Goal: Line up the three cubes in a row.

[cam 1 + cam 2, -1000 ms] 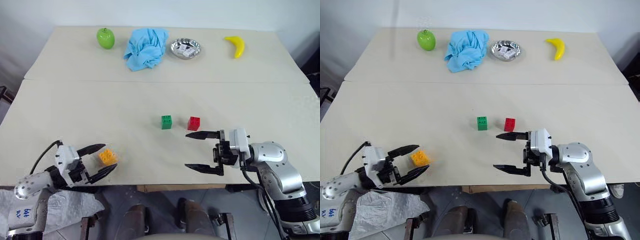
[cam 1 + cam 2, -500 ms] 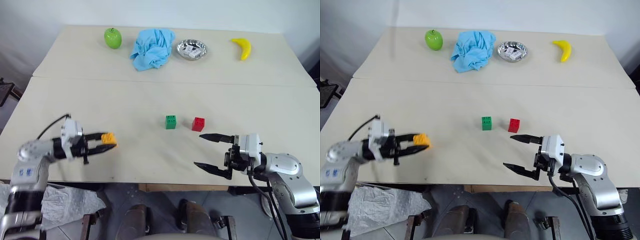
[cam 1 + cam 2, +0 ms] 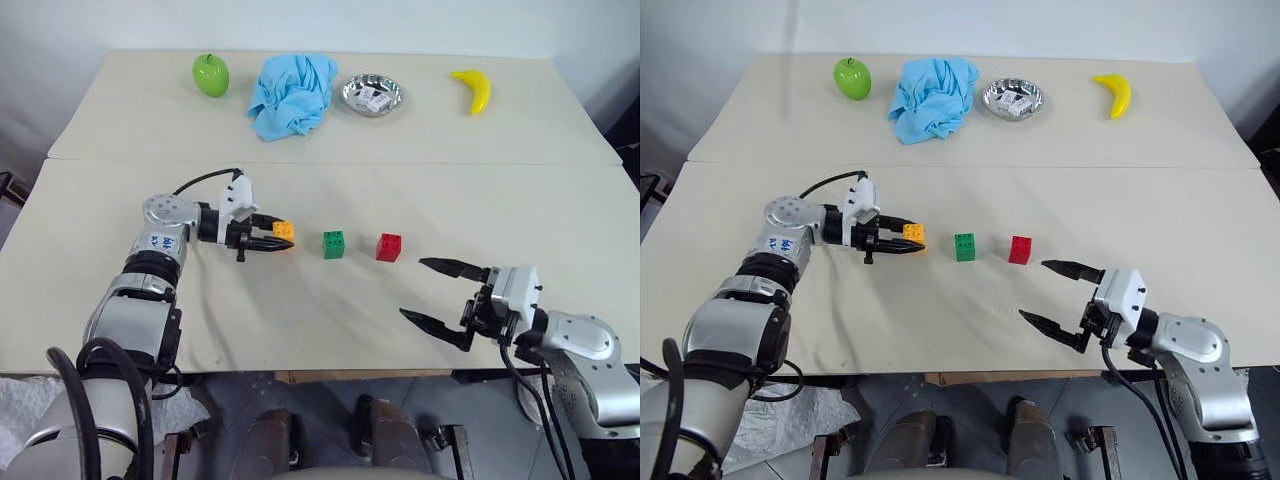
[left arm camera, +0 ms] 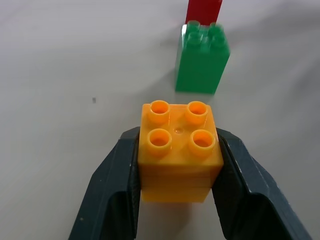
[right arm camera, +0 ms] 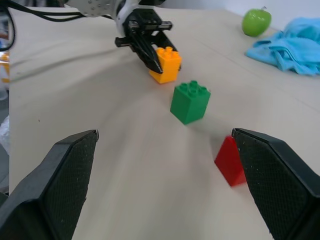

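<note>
1. Left gripper clamped on the yellow-orange brick (studs up, a black finger pressed on each side), near the middle of the tabletop.
2. Green brick standing on the tabletop just beside the held one, red brick beyond it, small gaps between all three.
3. Right gripper hovering toward the tabletop's near edge, fingers spread wide, gripping nothing.
4. Along the far edge: green apple, blue cloth, metal bowl, banana.
</note>
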Robot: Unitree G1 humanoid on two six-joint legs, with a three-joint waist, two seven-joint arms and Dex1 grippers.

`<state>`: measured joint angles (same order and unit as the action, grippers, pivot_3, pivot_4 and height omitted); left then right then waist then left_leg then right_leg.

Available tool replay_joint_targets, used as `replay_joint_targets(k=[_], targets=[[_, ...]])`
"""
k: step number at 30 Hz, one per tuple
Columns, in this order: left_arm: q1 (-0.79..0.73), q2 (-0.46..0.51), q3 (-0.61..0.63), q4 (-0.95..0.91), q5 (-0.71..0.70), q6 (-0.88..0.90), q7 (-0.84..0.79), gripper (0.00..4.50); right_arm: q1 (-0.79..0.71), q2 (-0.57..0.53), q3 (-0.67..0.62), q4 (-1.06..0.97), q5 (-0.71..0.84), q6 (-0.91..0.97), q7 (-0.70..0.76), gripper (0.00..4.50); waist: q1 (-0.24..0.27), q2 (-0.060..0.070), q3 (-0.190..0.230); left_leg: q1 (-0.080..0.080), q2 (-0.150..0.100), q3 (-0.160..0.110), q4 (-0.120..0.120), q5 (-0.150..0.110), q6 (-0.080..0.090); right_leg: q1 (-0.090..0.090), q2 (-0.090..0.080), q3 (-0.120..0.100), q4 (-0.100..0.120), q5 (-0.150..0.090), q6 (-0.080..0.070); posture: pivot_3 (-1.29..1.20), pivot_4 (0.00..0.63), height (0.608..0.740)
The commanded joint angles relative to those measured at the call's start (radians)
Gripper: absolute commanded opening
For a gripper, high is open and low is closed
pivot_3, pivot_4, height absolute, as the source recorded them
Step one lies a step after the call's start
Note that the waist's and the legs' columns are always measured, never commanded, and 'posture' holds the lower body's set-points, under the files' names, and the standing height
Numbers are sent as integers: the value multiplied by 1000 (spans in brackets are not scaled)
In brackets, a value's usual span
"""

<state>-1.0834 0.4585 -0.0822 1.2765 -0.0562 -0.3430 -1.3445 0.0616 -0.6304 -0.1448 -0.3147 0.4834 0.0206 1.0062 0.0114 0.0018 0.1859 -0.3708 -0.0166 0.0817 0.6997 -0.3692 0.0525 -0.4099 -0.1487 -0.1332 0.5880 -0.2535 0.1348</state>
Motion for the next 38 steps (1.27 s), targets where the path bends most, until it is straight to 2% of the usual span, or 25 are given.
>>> replay_joint_targets(k=[1,7,8,14,19,22,24,26,32,34,38], targets=[[-38,-15,20,22,24,-21,4,1512,47,12,-43,-80,3,-23,-44,4500,5,0,0,0,0,0,1,0,0,0,0,0,0,0,0,0,150,740],[-48,-24,13,39,66,6,-30,1512,85,8,-54,-116,4,-16,-72,4500,14,0,0,0,0,0,2,0,1,1,0,1,1,1,2,0,150,740],[-50,-21,19,41,67,15,-33,2240,87,7,-55,-119,5,-16,-74,4500,13,0,0,0,0,0,2,0,1,1,0,1,0,1,2,0,150,740],[-38,9,67,22,48,-46,-45,3943,96,2,-62,-120,12,-17,-77,4500,12,0,0,0,0,-1,2,0,1,1,0,1,1,1,2,0,150,740],[36,107,190,-73,-90,-11,-211,3943,132,-7,-140,-113,83,-4,-57,4500,7,0,0,0,2,-1,2,0,1,0,0,1,1,1,1,0,150,740],[175,196,257,-215,-167,73,-215,4479,115,-27,-193,-81,149,2,-7,4500,-8,0,0,1,5,-4,2,0,1,0,0,2,1,1,1,0,150,740],[301,239,292,-356,-218,112,-203,4479,85,-47,-207,-58,182,34,9,4500,-15,0,0,2,6,-5,2,0,1,0,0,3,2,1,1,0,150,740],[459,265,343,-546,-269,167,-128,4479,41,-70,-201,-10,188,41,52,4500,-15,0,0,3,7,-5,2,0,1,0,0,3,2,1,1,0,150,740],[807,293,472,-1019,-388,377,55,4479,-75,-106,-171,125,181,53,158,4500,0,-1,0,2,7,-9,5,-1,1,1,-1,4,2,1,1,0,150,740],[855,288,489,-1077,-390,387,106,4479,-111,-109,-145,171,158,45,191,4500,5,0,0,3,7,-10,5,-1,1,2,-2,4,2,1,1,0,150,740],[864,289,468,-1073,-373,359,126,4479,-150,-93,-101,218,117,22,221,4500,14,0,0,2,7,-10,5,-1,0,2,-2,3,3,1,1,0,150,740]])
